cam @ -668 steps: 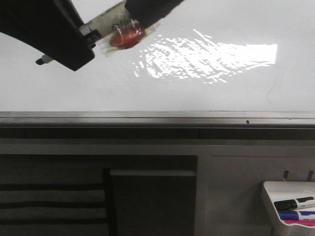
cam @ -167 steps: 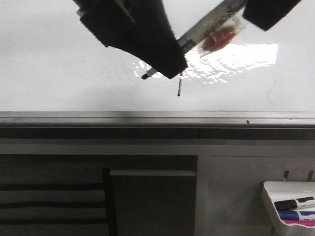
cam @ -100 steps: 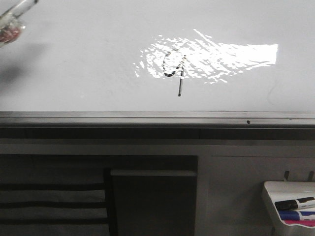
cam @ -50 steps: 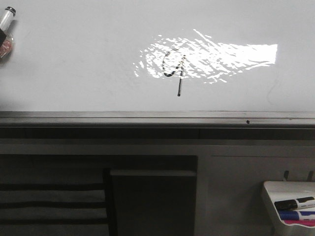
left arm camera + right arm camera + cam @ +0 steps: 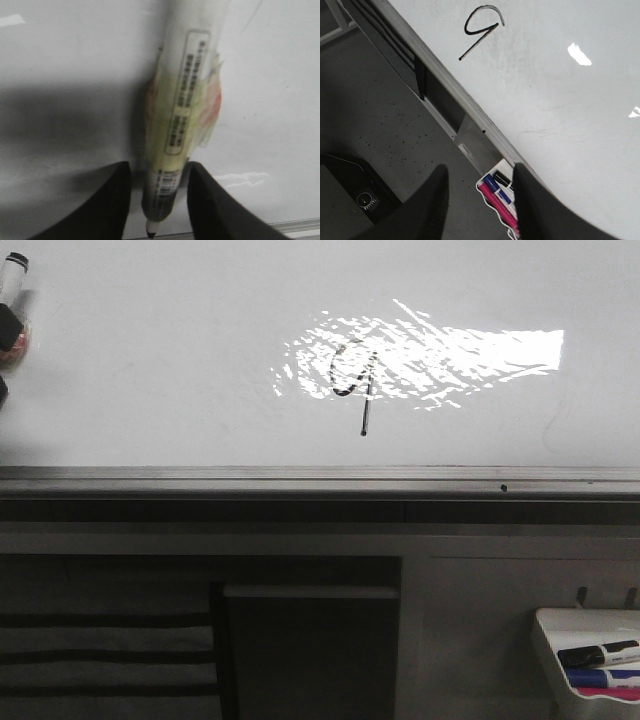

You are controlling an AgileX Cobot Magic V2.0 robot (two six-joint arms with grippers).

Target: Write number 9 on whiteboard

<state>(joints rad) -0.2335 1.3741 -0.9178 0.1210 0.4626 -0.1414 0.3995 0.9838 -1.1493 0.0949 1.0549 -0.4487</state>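
The whiteboard (image 5: 180, 370) fills the upper front view, with a bright glare patch at its middle. A black number 9 (image 5: 354, 378), an open loop with a straight tail, is drawn in the glare; it also shows in the right wrist view (image 5: 479, 31). My left gripper (image 5: 157, 200) is open around a marker (image 5: 182, 110) with a pale barrel and black tip, away from the figure. In the front view the marker (image 5: 12, 295) and the gripper's dark tips show at the far left edge. My right gripper (image 5: 480, 200) is open and empty, off the board.
A metal rail (image 5: 320, 478) runs along the board's lower edge. A small white marker tray (image 5: 580, 640) hangs at lower right with black, blue and pink markers (image 5: 495, 197). A dark panel and striped slats lie below the rail.
My left gripper with the marker has swept from over the board's middle to the far left edge, uncovering the finished 9. In the last half second it barely moved.
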